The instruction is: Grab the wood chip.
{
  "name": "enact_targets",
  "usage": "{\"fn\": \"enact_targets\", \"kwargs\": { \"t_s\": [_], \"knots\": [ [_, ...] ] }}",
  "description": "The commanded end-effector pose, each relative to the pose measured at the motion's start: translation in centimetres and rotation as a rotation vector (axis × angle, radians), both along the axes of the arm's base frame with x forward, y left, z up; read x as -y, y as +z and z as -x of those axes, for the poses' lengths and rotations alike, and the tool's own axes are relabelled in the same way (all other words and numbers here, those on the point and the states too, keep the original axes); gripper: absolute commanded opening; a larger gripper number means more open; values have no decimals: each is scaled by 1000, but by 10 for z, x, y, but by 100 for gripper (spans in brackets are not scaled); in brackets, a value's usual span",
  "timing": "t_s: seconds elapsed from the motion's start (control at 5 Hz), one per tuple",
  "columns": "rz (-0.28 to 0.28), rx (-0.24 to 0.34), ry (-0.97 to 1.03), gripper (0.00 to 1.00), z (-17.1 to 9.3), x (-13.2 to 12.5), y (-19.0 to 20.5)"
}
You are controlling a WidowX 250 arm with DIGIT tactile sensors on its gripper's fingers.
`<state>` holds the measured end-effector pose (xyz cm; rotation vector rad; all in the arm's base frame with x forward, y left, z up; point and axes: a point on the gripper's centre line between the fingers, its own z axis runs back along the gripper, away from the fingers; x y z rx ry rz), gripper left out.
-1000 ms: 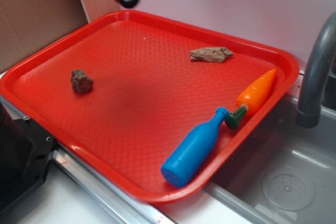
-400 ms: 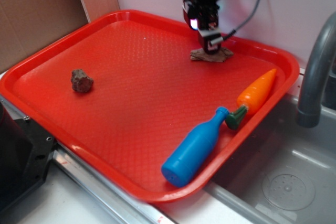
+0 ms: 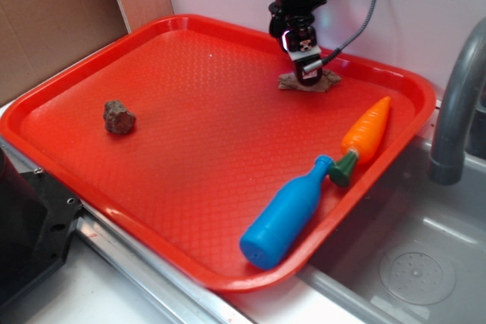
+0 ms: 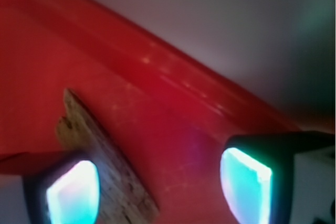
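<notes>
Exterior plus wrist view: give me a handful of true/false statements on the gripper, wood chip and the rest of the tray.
1. The gripper is down at the wood chip. True.
2. The wrist view shows the jaws closed. False: they stand apart, the chip by one finger.
3. The rock touches the chip. False: it lies far across the red tray.
4. The blue bottle stands upright. False: it lies on its side.
5. The toy carrot lies by the bottle's neck. True.
</notes>
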<state>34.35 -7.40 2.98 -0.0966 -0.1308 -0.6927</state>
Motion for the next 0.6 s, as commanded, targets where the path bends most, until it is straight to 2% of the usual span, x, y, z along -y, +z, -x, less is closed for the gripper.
{"fn": "enact_targets", "kwargs": {
  "t_s": [0.0,0.2,0.4],
  "knots": [
    [-25,151,64,100,43,11,89],
    [-57,155,161,100,67,9,133],
    [-54,163,74,100,81,10,140]
  ]
}}
